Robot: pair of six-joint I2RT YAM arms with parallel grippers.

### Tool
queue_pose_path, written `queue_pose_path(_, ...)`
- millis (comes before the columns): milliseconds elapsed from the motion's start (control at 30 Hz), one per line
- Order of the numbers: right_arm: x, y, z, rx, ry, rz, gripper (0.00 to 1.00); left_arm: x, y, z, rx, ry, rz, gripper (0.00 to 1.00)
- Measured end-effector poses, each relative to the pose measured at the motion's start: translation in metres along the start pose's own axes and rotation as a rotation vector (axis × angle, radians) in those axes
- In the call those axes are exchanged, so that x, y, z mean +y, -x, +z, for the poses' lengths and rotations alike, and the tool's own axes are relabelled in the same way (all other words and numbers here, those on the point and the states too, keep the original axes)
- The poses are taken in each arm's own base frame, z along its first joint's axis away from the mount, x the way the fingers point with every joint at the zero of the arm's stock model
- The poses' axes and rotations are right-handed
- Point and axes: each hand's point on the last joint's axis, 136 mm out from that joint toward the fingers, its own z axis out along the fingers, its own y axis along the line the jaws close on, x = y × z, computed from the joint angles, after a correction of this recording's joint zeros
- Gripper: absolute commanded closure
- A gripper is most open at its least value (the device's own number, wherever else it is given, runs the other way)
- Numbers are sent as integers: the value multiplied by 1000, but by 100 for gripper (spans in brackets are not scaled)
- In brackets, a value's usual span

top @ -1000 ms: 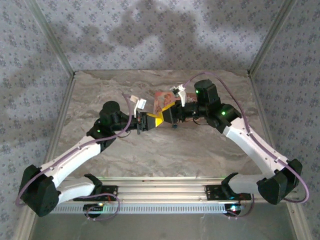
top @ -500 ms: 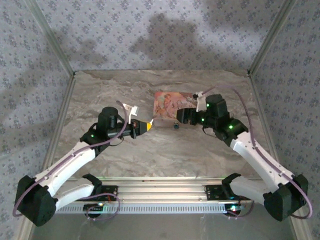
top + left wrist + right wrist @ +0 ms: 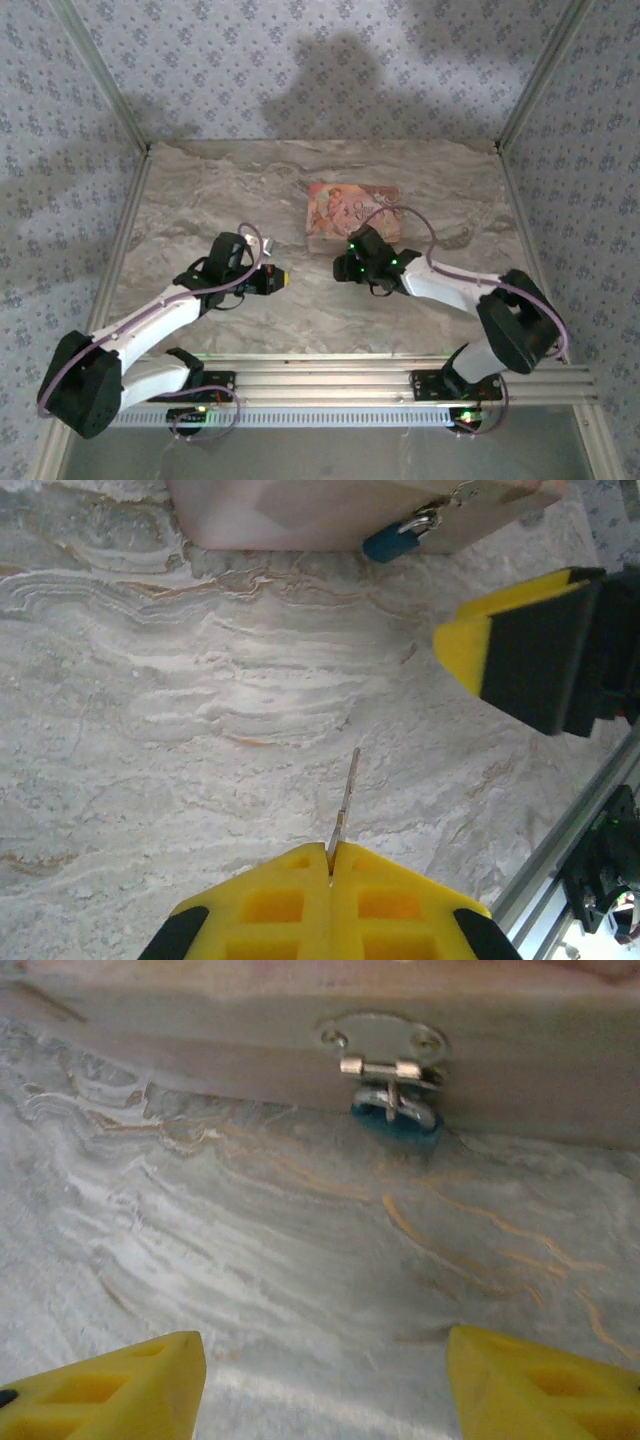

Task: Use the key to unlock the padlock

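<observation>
Two arms reach in from the bottom of the top view. The left gripper [image 3: 283, 277] sits centre-left on the marble table [image 3: 200, 190], yellow tip pointing right. The right gripper [image 3: 341, 268] sits just right of centre, facing it, with a gap between them. One pink box [image 3: 352, 208] lies above them, upper middle of the frame. From up here the jaws are too small to read, and padlock and key are too small to make out.

Over to the left wrist view, and now it's clear. The two yellow fingers at the bottom edge are pressed together, pinching one key [image 3: 346, 795]. It is a thin metal sliver seen edge-on, pointing up the frame. The padlock [image 3: 392, 542] shows at the upper middle, one small blue body tucked against the box's lower edge, well apart from the key. Its shackle runs up into silver hardware. At the right edge a yellow-and-black finger of the right gripper juts in, the rest cut off by the frame.

Right wrist view next. Two yellow fingertips sit in the bottom corners, far apart, with bare marble between them, so that claw is partly open. Straight ahead, upper middle, one silver hasp [image 3: 385, 1050] is screwed to the box's side. The padlock hangs from it, teal-blue, down where box meets table. It is partly hidden behind the hasp and rather blurred.
</observation>
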Motion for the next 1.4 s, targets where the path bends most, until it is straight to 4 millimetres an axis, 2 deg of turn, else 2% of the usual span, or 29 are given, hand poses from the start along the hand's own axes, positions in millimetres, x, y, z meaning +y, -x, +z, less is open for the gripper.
queue_pose_path(233,-2,21,23,-14,3,73,35,13,-14,3,14,29,-24,100)
queue_pose_path(467,14,42,34,-32,5,75,36,14,-16,4,6,24,-25,100)
queue_pose_path(700,27,54,32,-76,-47,40,38,16,-17,6,16,29,-11,100)
queue_pose_path(1033,2,53,27,-103,-202,52,40,22,-22,13,43,38,-9,100)
queue_pose_path(1233,-2,57,25,-150,-277,36,43,22,-22,15,50,35,-7,100)
queue_pose_path(1400,-2,56,30,-178,-330,24,45,19,-23,16,55,18,0,100)
